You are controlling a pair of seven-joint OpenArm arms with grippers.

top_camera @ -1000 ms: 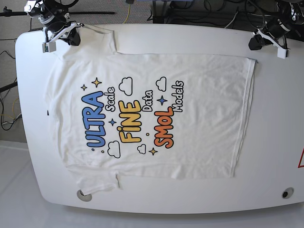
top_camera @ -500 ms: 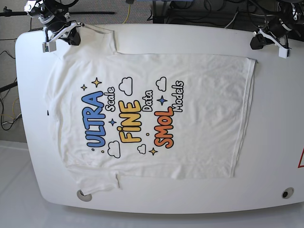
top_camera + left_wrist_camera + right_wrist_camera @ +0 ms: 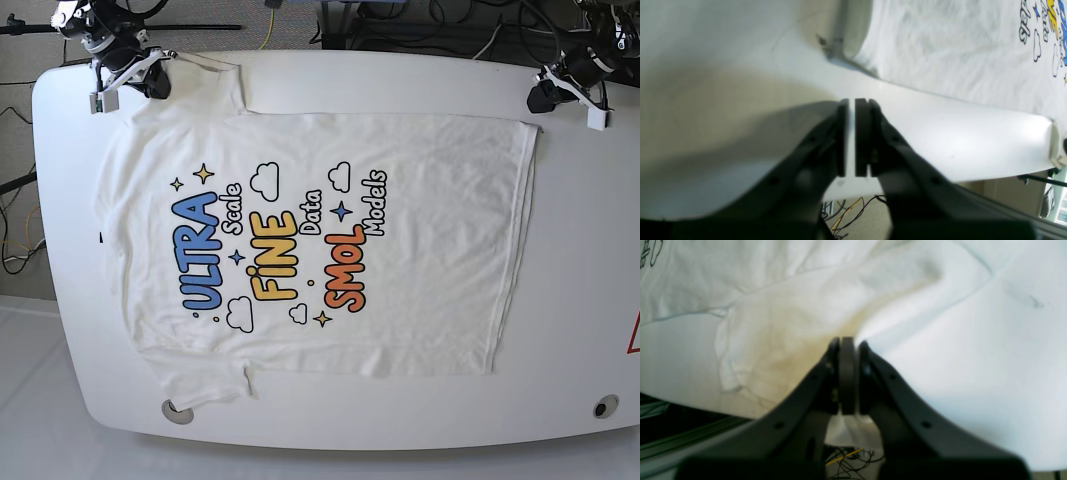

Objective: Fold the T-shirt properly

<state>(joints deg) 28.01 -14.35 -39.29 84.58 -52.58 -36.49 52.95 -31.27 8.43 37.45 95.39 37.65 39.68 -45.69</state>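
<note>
T-shirt [image 3: 320, 240] flat, print up | R tool [image 3: 847, 346] clenched on sleeve | L tool [image 3: 851, 106] cracked apart, empty, over table [image 3: 957, 133]

The T-shirt [image 3: 320, 240] bore the only readable print. "ULTRA" stood in blue letters, "FINE" beside it in yellow, and "SMOL" beyond that in orange. Smaller white script read "Scale" beside ULTRA, "Data" beside FINE, and "Models" beside SMOL.

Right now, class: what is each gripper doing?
Left gripper: slightly open, empty, over the table.
Right gripper: shut on the T-shirt.
</note>
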